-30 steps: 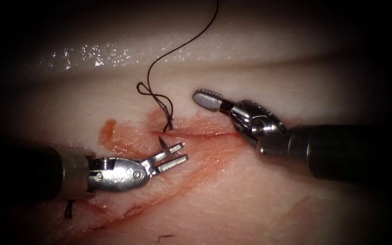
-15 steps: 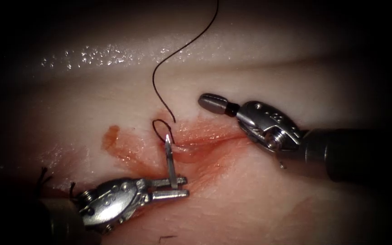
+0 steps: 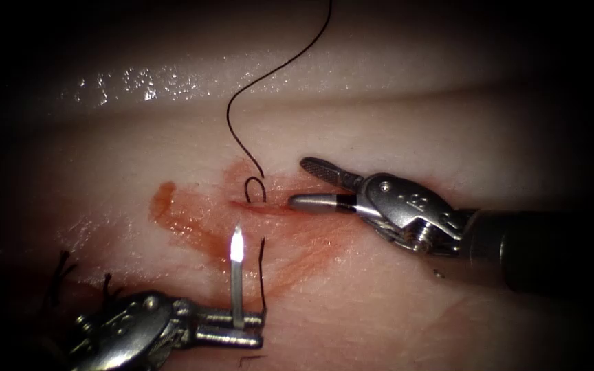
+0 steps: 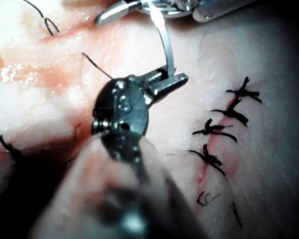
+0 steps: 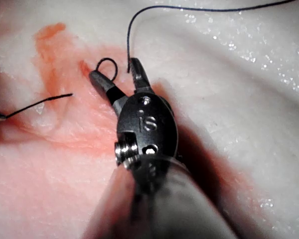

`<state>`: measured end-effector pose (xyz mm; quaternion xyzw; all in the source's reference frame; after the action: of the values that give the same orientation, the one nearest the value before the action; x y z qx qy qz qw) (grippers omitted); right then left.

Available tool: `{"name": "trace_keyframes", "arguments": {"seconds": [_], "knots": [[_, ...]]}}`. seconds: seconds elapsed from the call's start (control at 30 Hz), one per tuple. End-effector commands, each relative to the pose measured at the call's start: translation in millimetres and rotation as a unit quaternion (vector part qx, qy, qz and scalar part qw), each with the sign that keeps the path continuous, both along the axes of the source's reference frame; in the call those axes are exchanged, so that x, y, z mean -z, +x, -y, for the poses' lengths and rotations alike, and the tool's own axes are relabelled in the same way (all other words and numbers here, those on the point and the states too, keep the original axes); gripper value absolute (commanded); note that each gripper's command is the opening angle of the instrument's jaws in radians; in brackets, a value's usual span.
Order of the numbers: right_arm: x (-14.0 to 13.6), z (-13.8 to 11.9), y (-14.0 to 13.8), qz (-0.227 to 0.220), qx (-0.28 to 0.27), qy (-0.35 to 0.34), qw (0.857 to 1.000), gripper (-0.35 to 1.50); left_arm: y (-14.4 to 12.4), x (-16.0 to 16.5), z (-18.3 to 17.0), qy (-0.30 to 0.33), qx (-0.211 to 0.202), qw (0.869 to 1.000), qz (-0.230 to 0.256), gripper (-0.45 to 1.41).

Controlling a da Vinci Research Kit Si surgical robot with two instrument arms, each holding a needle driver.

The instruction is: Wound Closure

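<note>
The left needle driver (image 3: 232, 328) sits low in the endoscope view, below the cut (image 3: 269, 204), with its jaws clenched on the curved needle (image 3: 236, 278). The grip falls near the needle's rear portion. The body rises clear of the tissue (image 3: 393, 316) and the point (image 3: 237, 237) stands free in the air, catching the light. The needle is fully out of the tissue. This hold appears meant to keep the point away from the surface.

The suture thread (image 3: 280, 65) trails from the needle's tail (image 3: 262, 275) towards the cut, forms a small loop (image 3: 254, 189) at the cut's edge, and then runs up out of frame. Where the thread passes through the tissue cannot be made out.

The right needle driver (image 3: 307, 184) rests at the cut, just right of the loop, jaws parted and grasping nothing. One jaw lies along the cut line, the other angled above it. In the right wrist view the parted jaws (image 5: 117, 79) bracket the loop (image 5: 108, 67) without touching it, as far as can be judged.

Red fluid (image 3: 194, 220) stains the tissue around the cut. The left wrist view shows tied stitches (image 4: 224, 132) on a closed section beyond the left tool (image 4: 162, 84). The left tool's shaft is cut off by the frame edge.
</note>
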<state>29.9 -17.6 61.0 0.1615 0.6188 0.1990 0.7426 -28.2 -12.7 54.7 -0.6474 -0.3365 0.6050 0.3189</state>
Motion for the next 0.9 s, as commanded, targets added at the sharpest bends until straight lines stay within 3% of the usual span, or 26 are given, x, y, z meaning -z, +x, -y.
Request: {"name": "trace_keyframes", "arguments": {"seconds": [0.03,0.13,0.2,0.47,0.67,0.87,0.9], "knots": [[0.5,1.1,1.6,-0.007,0.017,-0.019,1.000,0.63,-0.2,-0.1,0.3,-0.017,0.003,1.000,-0.003,-0.45],[1.8,1.9,2.8,-0.012,0.047,-0.069,0.996,0.73,0.7,1.6,0.2,-0.057,0.013,0.998,-0.011,-0.45],[2.9,2.3,4.0,-0.005,0.068,-0.109,0.992,0.91,1.8,3.4,0.3,-0.083,0.018,0.996,-0.017,-0.45],[4.4,3.1,6.3,-0.006,0.102,-0.160,0.982,0.93,3.8,7.9,0.2,-0.117,0.025,0.993,-0.023,-0.45],[2.3,3.2,6.7,0.004,0.121,-0.166,0.979,0.86,4.1,10.4,-0.3,-0.131,0.028,0.991,-0.023,-0.45],[-2.4,3.9,6.6,0.039,0.145,-0.178,0.972,0.66,3.7,11.6,-0.6,-0.139,0.032,0.990,-0.023,-0.45],[-3.2,4.1,6.6,0.047,0.150,-0.176,0.972,0.56,3.7,11.7,-0.7,-0.138,0.032,0.990,-0.023,-0.45]]}}
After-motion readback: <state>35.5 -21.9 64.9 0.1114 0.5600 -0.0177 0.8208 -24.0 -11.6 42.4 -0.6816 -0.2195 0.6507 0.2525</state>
